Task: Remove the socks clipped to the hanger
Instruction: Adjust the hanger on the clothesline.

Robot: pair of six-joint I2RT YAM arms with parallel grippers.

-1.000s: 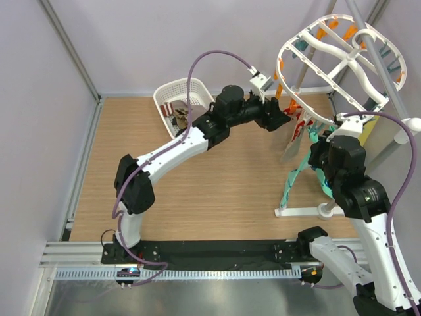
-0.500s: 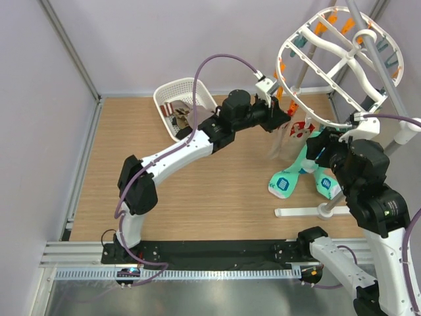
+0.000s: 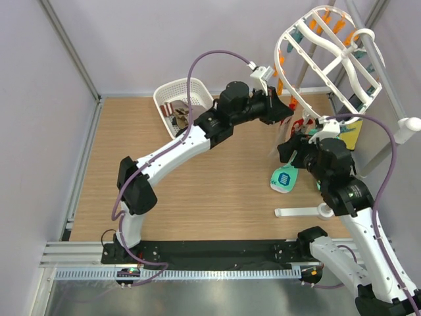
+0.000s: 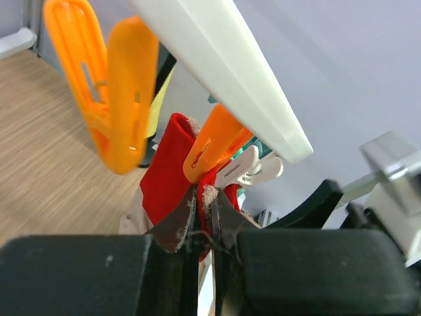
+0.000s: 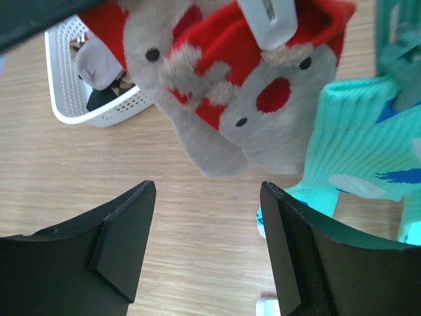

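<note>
Where the wooden table [image 3: 217,191] nears its far right corner, the white oval hanger [image 4: 223,52] tilts high on a grey pole, with orange and teal pegs dangling from it. Both arms reach toward its lower rim. The white basket [image 3: 172,89] sits by the far edge, left of the hanger, with checked and dark socks inside.

A red-and-grey sock [image 5: 243,112] with reindeer faces hangs from the hanger, clipped by an orange peg [image 4: 214,141]. The left gripper [image 4: 202,217] is clenched on its red top just below that peg. Beside it hangs a teal sock [image 5: 355,138]. Another teal piece [image 3: 284,178] with a dark patch shows low down; whether it lies on the table or hangs I cannot tell.

The right gripper [image 5: 207,224] is released, jaws wide, below the reindeer sock and touching nothing.
</note>
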